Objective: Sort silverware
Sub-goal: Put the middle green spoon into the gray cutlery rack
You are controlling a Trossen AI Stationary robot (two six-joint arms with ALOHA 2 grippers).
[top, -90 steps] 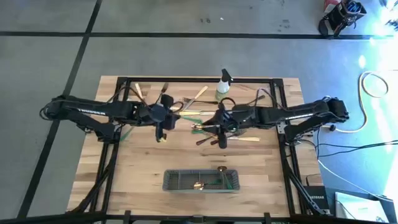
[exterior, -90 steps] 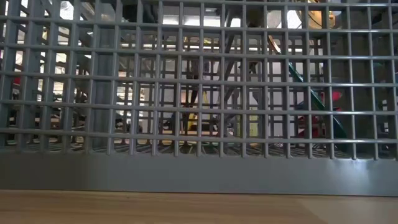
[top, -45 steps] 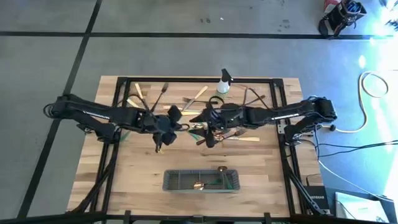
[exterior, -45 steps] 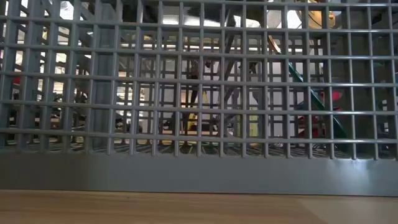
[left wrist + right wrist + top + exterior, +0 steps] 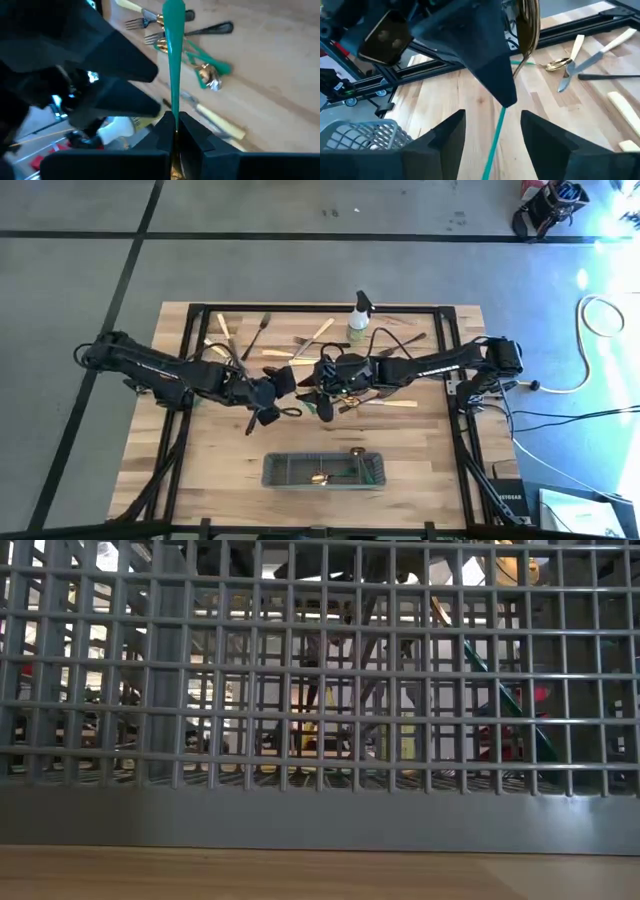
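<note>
My left gripper (image 5: pixel 174 131) is shut on a green-handled spoon (image 5: pixel 173 60), lifted over the table's middle. In the right wrist view, the spoon's gold bowl (image 5: pixel 527 25) shows behind the left gripper's fingers. Its green handle (image 5: pixel 495 135) runs out between the fingers of my open right gripper (image 5: pixel 492 145), which stand on either side without touching it. In the high view, the left gripper (image 5: pixel 283 394) and right gripper (image 5: pixel 314 396) face each other. More silverware (image 5: pixel 300 345) lies flat on the far half of the table. My left gripper pinches the spoon between its two fingers at the handle's bowl end (image 5: pixel 174 120). The green handle sticks out forward past the fingertips toward the right gripper. The spoon is lifted clear of the table.
A grey wire-mesh caddy (image 5: pixel 325 470) stands near the front edge with a few pieces in it and fills the low view (image 5: pixel 320 810). A small spray bottle (image 5: pixel 358 315) stands at the far middle. A green-handled spoon (image 5: pixel 207 70), forks (image 5: pixel 145 25) and a cream-handled knife (image 5: pixel 215 120) lie below the grippers.
My left gripper has gone toward the table's right and near edges, and my right gripper toward the left edge. Both now meet over the table's middle.
</note>
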